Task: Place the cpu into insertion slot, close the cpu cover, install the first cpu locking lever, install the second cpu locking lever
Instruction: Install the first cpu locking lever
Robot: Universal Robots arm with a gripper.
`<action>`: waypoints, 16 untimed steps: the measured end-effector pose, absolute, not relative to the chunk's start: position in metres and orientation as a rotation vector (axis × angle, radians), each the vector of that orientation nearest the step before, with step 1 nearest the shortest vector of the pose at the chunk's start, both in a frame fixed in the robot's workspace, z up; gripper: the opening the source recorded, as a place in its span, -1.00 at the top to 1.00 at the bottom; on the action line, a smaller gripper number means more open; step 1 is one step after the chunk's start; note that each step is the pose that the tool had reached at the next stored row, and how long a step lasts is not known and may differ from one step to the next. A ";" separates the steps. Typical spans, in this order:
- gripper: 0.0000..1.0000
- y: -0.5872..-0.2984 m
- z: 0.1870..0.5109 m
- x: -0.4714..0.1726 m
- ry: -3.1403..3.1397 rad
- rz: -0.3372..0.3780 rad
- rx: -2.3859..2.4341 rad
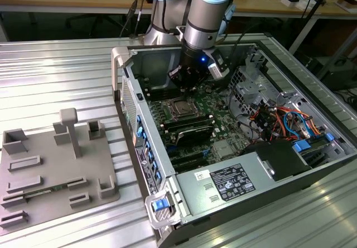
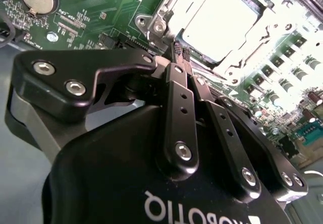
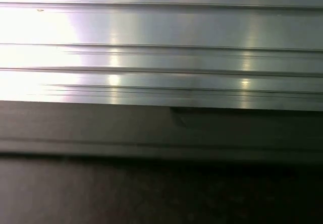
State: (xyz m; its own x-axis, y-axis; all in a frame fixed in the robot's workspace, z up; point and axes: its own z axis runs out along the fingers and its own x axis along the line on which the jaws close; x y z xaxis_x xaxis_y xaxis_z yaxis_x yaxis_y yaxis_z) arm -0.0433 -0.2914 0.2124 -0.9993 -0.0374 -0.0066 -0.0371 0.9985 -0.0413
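End effector [image 1: 187, 86] clenched, upper ctr of exterior view, just above insertion slot [image 1: 181, 110]. Second wrist view: cpu [image 2: 219, 22] seated w/ cpu cover [image 2: 174, 7] flat around it.

silvery cpu [image 2: 218, 22] flat in insertion slot [image 1: 191, 115], cpu cover [image 2: 267, 30] down

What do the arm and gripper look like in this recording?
The arm has silver-grey round segments with a pale blue joint cap and a blue light near the wrist. The gripper is matt black, with slim linked fingers fastened by silver screws and white lettering on its body.
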 end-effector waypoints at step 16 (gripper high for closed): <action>0.79 -0.291 0.229 -0.051 3.133 -0.064 -0.058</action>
